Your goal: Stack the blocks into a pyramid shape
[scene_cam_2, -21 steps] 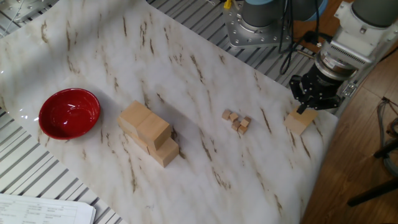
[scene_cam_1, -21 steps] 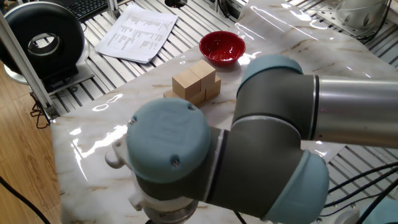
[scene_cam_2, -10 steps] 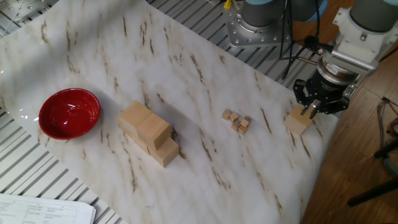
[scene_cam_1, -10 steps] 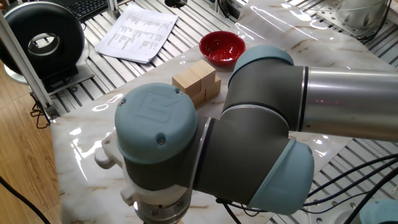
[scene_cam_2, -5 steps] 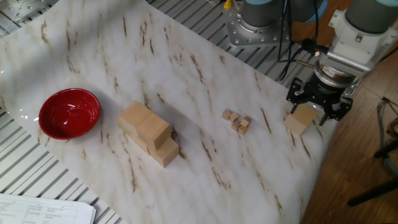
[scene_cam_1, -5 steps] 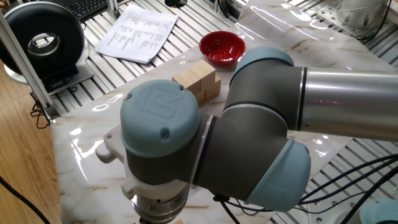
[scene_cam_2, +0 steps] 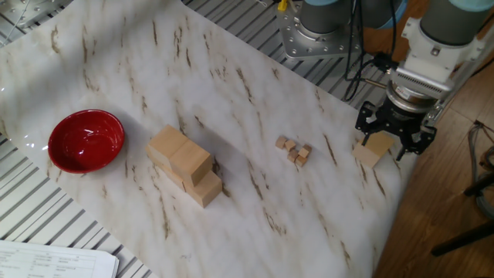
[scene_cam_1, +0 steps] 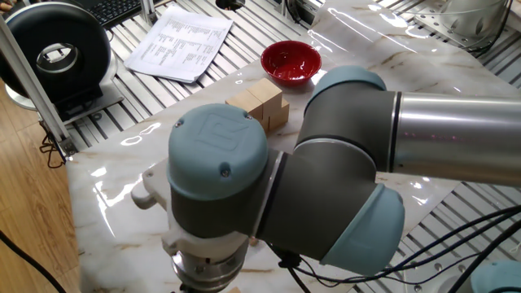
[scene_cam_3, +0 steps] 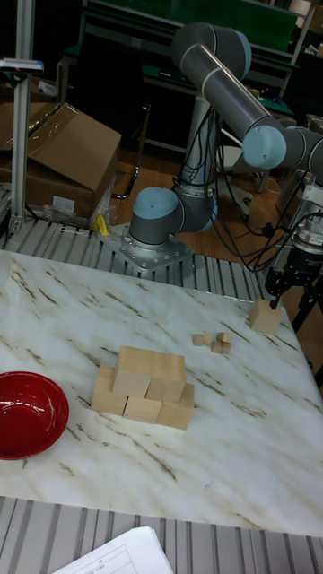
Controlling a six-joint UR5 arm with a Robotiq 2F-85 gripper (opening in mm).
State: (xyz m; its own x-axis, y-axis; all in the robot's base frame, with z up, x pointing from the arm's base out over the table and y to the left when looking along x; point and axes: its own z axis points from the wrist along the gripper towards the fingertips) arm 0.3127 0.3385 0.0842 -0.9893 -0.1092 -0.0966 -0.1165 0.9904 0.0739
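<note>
I work in a robotics lab or workshop, not a home. My table is a marble-patterned sheet laid over a ribbed aluminium frame, whose slats show past its edges. My grey base flange is bolted to those slats at the far edge, with black cables hanging behind it. Beyond the table's left corner in the tall fixed view sit open cardboard boxes on a wood floor, with dark shelving behind. In one fixed view, a black ring light, a keyboard and printed papers lie on the slats past the far edge.
</note>
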